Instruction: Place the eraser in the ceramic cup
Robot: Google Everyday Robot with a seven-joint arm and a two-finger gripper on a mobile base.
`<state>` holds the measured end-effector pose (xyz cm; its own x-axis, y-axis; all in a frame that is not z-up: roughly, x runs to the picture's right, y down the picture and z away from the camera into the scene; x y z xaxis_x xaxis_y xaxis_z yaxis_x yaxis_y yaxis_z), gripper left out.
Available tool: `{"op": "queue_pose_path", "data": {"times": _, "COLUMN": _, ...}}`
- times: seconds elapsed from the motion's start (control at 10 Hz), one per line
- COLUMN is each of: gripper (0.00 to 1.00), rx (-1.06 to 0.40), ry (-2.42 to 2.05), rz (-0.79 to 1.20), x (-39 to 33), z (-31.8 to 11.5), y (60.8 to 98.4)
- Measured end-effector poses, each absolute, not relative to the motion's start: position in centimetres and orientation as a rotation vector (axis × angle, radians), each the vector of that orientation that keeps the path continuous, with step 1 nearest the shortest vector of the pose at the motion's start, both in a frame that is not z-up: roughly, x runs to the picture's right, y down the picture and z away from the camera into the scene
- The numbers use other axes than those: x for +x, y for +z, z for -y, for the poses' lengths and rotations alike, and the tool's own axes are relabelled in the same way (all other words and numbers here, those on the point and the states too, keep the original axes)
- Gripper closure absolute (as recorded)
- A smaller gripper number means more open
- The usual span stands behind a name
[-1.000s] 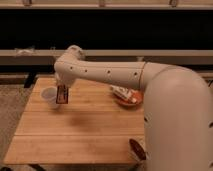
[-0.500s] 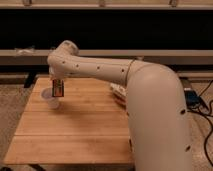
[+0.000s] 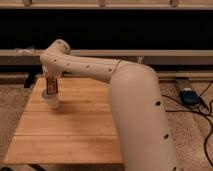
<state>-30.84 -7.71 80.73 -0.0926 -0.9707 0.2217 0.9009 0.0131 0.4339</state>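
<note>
The white ceramic cup [image 3: 51,102] stands near the far left corner of the wooden table [image 3: 75,135]. My gripper [image 3: 50,80] is at the end of the white arm, directly above the cup. It is shut on the eraser [image 3: 51,87], a dark bar with reddish-orange markings, held upright. The eraser's lower end is at the cup's mouth; I cannot tell how far inside it is.
My bulky white arm [image 3: 135,100] crosses the table's right side and hides what lies behind it. A low ledge and a dark wall run behind the table. A small dark device [image 3: 189,96] and cables lie on the floor at the right.
My gripper has moved left with the eraser, from beside the cup to right over it. The arm has swung further across the table's right side.
</note>
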Motion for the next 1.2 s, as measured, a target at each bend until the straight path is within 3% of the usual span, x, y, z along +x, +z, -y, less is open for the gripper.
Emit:
{"op": "queue_pose_path", "data": {"times": 0.3, "gripper": 1.0, "rx": 0.193, "ry": -1.595, "rz": 0.548, "x": -32.5, "z": 8.2, "y": 81.5}}
{"op": "queue_pose_path", "data": {"times": 1.0, "gripper": 0.3, "rx": 0.225, "ry": -1.623, "rz": 0.525, "x": -34.0, "z": 6.0, "y": 83.1}}
{"op": "queue_pose_path", "data": {"times": 1.2, "gripper": 0.2, "rx": 0.225, "ry": -1.632, "rz": 0.521, "x": -34.0, "z": 5.7, "y": 83.1}}
